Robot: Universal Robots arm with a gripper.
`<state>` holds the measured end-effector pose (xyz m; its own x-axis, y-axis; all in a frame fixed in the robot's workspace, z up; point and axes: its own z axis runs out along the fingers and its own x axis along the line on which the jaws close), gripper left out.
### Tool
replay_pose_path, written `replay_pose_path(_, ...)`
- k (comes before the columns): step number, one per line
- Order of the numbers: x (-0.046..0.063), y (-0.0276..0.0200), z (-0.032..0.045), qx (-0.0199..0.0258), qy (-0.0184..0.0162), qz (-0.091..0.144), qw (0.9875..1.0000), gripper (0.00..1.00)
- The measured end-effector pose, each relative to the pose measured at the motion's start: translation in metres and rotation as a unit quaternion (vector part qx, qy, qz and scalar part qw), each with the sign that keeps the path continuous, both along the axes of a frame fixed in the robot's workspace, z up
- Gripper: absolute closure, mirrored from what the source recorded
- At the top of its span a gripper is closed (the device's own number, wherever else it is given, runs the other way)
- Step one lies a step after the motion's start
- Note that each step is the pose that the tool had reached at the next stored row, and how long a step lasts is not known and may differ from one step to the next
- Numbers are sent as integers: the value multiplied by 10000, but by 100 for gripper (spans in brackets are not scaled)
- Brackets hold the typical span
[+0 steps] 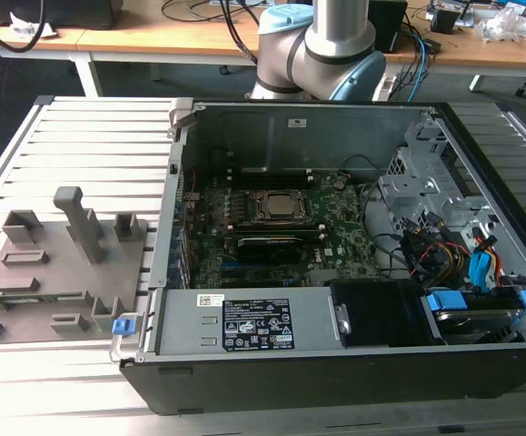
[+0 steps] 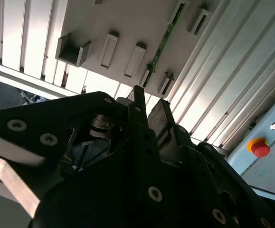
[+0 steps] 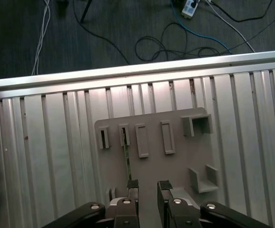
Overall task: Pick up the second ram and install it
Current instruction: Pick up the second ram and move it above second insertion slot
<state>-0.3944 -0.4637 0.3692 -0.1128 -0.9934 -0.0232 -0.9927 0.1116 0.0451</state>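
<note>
The ram (image 3: pixel 127 156) stands on edge in the tray (image 3: pixel 175 171), not yet picked up. The gripper (image 3: pixel 148 185) hangs over it, fingers apart, empty.

Second ram (image 2: pixel 163 45), narrow green stick, standing on edge in grey holder (image 2: pixel 128 19)

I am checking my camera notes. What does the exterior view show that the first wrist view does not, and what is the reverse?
The exterior view gives the open computer case with its circuit board, and the arm's base behind it. The first wrist view gives the open gripper close to the thin green memory stick, and a dark floor with cables. Both show the grey holder plate on the slatted table.
</note>
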Motion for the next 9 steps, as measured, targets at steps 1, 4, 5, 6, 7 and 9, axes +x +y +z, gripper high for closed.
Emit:
replay_pose_path(1, 0, 0, -10, 0, 0, 0, 10000, 70)
replay_pose_path(4, 0, 0, -39, 0, 0, 0, 10000, 70)
replay_pose_path(5, 0, 0, -49, 0, 0, 0, 10000, 70)
replay_pose_path(6, 0, 0, -60, 0, 0, 0, 10000, 70)
replay_pose_path(7, 0, 0, -66, 0, 0, 0, 10000, 70)
replay_pose_path(9, 0, 0, -77, 0, 0, 0, 10000, 70)
